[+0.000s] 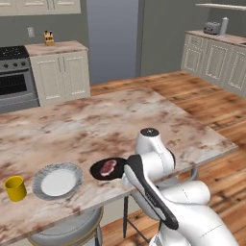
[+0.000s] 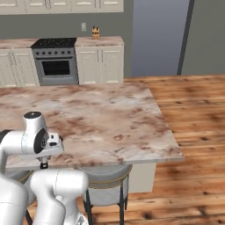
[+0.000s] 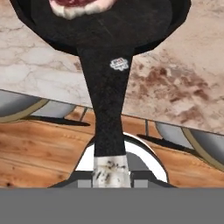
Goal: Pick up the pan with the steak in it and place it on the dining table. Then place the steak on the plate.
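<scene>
Evidently the hand is clamped on the far end of the pan handle, over the counter near edge; rigid, front-heavy, steak loose, keep level

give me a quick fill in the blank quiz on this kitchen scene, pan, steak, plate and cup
1. The steak lies inside the black ____.
2. The white plate on the dining table has ____ on it.
3. The small cup beside the plate is ____ in colour.
4. In the hand view the pan is seen along its long black ____.

Missing words: pan; nothing; yellow; handle
</scene>
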You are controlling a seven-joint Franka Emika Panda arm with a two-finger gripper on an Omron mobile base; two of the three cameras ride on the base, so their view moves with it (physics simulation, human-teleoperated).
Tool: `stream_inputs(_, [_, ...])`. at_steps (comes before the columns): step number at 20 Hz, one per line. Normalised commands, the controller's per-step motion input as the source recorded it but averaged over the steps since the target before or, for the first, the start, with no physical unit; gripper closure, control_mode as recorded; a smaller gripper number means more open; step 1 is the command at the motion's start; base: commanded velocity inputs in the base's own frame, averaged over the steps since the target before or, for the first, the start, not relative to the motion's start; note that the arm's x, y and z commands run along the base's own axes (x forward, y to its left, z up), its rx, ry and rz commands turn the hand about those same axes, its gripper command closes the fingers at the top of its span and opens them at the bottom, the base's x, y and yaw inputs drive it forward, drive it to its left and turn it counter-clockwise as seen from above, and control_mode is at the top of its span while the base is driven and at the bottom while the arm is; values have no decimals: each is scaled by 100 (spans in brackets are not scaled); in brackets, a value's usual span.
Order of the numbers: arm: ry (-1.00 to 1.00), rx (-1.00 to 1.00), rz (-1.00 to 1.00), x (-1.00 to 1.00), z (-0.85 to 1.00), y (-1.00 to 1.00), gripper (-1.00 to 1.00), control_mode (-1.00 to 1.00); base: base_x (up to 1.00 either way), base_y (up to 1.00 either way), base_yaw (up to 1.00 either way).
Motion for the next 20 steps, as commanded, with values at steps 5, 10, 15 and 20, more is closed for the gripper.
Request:
stream_inputs(5, [0,0,0,56,-43,24,100,-100,0,0,0])
stream_inputs(10, [0,0,0,43,-36,13,100,-100,0,0,0])
stream_inputs(15, [0,0,0,9,-28,0,100,-100,0,0,0])
stream_inputs(20, [-4,2,0,0,-28,-11,100,-100,0,0,0])
